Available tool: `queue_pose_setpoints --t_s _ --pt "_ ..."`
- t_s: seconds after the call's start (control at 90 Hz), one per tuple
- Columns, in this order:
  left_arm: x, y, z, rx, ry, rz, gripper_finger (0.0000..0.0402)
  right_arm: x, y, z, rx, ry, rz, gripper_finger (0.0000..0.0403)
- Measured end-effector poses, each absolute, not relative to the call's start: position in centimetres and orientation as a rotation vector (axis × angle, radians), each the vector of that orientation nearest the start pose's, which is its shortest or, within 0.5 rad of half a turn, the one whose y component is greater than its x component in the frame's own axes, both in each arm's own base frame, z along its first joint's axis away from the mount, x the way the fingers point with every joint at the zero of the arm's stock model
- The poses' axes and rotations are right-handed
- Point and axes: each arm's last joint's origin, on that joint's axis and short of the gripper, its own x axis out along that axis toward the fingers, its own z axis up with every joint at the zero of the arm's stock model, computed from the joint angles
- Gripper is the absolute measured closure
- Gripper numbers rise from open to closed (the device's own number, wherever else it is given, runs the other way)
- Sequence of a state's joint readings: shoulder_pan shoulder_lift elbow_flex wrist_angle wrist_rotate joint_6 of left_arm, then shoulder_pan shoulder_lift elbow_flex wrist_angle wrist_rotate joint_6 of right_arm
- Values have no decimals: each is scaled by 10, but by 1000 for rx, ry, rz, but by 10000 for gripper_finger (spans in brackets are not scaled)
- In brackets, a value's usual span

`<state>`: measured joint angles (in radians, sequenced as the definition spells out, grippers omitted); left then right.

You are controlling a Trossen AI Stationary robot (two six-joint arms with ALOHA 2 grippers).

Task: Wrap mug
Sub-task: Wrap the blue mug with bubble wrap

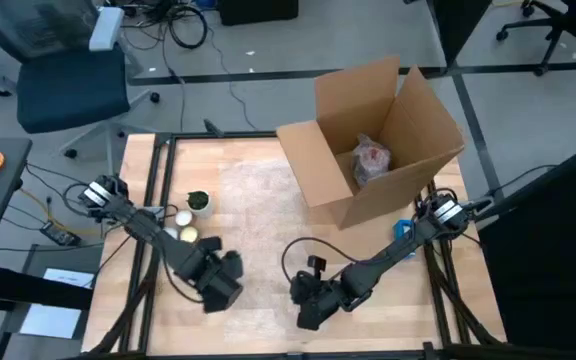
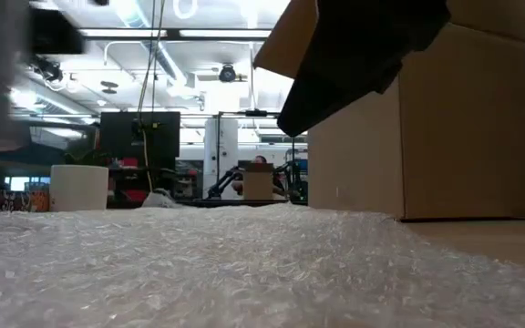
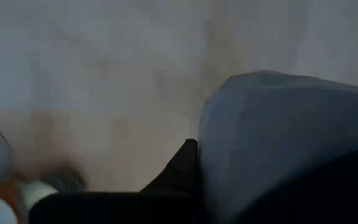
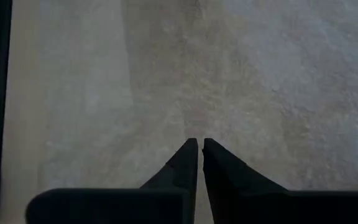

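Mug [image 2: 78, 187]: white, held in the left gripper.
Bubble wrap [image 1: 248, 200]: spread flat over the middle of the desk.
Left gripper [image 1: 223, 285]: low over the near edge of the wrap; its fingers hold the mug.
Right gripper [image 4: 198, 148]: near edge, right of the left one, clenched with nothing between the fingers.
Cardboard box [image 1: 373, 140]: open, far right.
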<state>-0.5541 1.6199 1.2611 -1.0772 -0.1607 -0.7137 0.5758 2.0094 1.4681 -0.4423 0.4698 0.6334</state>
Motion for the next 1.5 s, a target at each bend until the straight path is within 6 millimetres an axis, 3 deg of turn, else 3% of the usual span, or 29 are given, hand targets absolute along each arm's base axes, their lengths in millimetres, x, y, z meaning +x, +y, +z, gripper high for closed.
queue_pose_setpoints --t_s 0.333,0.5,0.667,0.922,1.311,1.5 --pt "304 -83 241 -222 1213 198 401 363 220 190 103 833 -170 401" --pt "314 -40 235 -261 1226 310 399 363 221 190 103 832 -170 401" --pt "326 -14 221 -342 1252 347 390 363 220 190 100 832 -170 401" --pt "340 -1 187 -352 1343 328 386 363 220 190 95 834 -168 401" --pt "336 -1 192 -328 1351 312 384 364 220 190 95 833 -169 401" --pt "337 -1 196 -330 1341 310 359 364 219 190 95 833 -170 401"
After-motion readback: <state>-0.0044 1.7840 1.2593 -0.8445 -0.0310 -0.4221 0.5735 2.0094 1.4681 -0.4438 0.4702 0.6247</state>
